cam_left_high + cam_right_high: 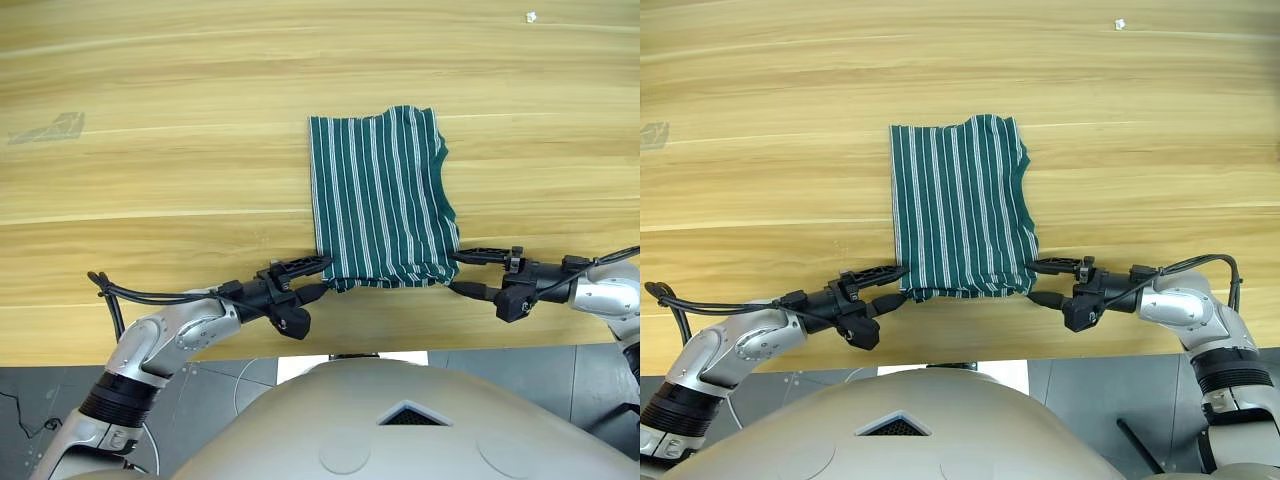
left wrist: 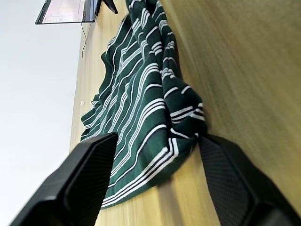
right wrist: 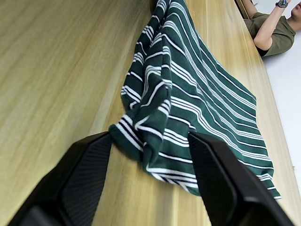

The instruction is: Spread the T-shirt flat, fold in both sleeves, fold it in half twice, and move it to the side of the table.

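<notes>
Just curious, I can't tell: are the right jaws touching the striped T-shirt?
Touching. The right wrist view shows a corner of the T-shirt bunched against both open right jaws.

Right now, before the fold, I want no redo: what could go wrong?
1. The left gripper and right gripper stand open around the shirt's near corners, where the layers are bunched. Closing may catch only some layers, so the folded-in sleeves could spill out.
2. The shirt's far edge is uneven, so a half fold from here may end up skewed.
</notes>
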`<state>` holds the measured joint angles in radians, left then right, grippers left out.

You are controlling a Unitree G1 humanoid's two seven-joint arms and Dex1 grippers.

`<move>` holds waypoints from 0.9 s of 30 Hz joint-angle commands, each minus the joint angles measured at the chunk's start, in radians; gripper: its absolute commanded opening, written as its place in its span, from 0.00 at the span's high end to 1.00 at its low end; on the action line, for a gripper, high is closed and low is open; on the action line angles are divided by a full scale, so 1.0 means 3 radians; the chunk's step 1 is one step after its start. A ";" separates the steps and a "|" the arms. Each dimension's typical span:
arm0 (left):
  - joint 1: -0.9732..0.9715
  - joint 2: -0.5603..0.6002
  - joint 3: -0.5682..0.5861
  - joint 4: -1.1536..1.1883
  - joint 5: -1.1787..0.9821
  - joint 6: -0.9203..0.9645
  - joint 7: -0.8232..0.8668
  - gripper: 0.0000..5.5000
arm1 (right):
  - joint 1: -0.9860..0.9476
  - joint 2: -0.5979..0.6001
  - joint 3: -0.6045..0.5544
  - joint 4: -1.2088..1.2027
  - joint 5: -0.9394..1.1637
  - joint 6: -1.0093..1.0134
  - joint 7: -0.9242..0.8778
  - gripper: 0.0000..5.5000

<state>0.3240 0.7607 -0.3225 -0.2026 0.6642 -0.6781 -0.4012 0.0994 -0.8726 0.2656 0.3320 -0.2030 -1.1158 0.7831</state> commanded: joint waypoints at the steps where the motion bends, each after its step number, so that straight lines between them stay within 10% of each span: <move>1: 0.0098 0.0170 -0.0130 0.0127 0.0182 0.0107 -0.0245 0.43 | -0.0032 -0.0058 0.0101 -0.0011 -0.0101 0.0092 0.0021 0.46; 18: 0.0008 0.0308 -0.0248 0.0228 0.0075 0.0237 -0.0413 0.88 | -0.0149 -0.0029 0.0286 0.0001 -0.0027 0.0194 -0.0028 0.95; 27: -0.0126 0.0248 -0.0277 0.0359 0.0078 0.0247 -0.0403 1.00 | -0.0152 -0.0008 0.0386 -0.0054 0.0168 0.0319 0.0017 1.00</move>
<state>0.2655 0.8209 -0.3811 -0.1990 0.6145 -0.6587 -0.4897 0.0639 -0.8742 0.3697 0.3309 -0.1795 -1.0412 0.7702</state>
